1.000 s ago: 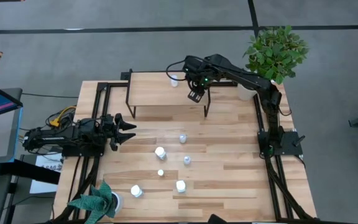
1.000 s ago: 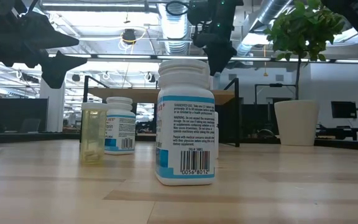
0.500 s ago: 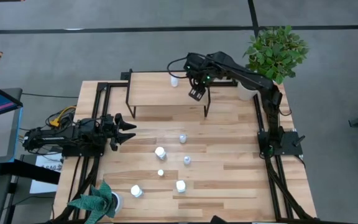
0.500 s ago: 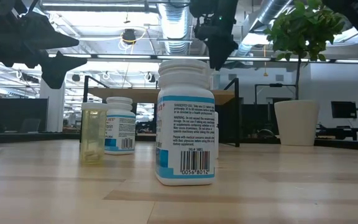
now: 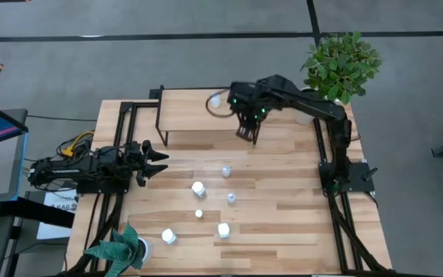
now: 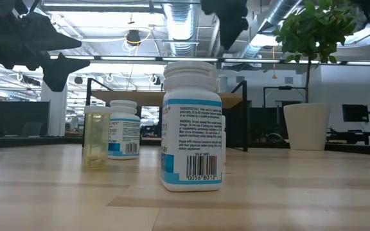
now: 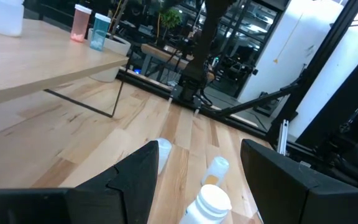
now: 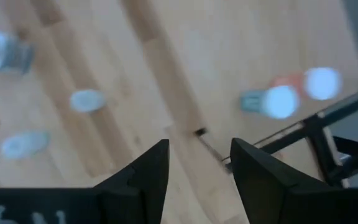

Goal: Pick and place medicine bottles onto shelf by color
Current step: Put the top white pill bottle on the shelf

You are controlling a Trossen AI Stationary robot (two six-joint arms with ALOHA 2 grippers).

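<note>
Shelf (image 5: 194,111), upper centre of the high view: my right pincer (image 5: 247,129) hangs over its right front edge, fingers part open and empty. Striking that edge on descent is my chief risk. My left pincer (image 5: 154,163), mid-left, waits splayed. Six medicine bottles (image 5: 198,188) stand loosely clustered at lower centre; a careless reach could topple a neighbour. Three small bottles (image 7: 83,25) already stand on the shelf.
</note>
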